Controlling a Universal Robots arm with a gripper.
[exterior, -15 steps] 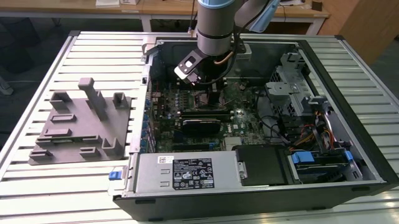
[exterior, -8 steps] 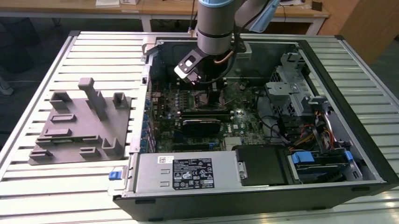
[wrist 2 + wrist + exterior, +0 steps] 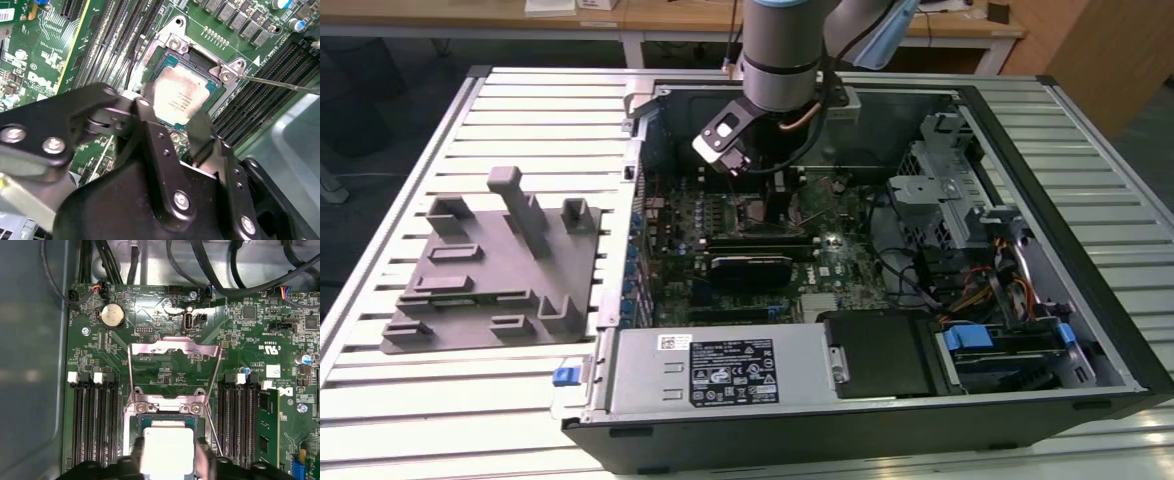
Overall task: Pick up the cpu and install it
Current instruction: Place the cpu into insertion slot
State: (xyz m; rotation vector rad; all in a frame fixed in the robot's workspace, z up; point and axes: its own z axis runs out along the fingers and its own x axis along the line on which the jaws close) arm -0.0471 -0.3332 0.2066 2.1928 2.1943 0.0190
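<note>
Second wrist view: matte black claw (image 3: pixel 173 110) pinches the flat, silvery square cpu (image 3: pixel 179 95); metal-framed socket (image 3: pixel 197 60) beneath.

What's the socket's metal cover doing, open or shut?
Open. The cover is swung back over the motherboard, leaving the cpu uncovered.

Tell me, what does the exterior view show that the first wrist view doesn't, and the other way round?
Exterior view: the whole open computer case, the grey fixture block beside it at the exterior view's left, and the arm reaching in. First wrist view: the opened metal socket plate, a coin battery, and the cpu gripped between the jaws over the socket. Both: the green motherboard.
</note>
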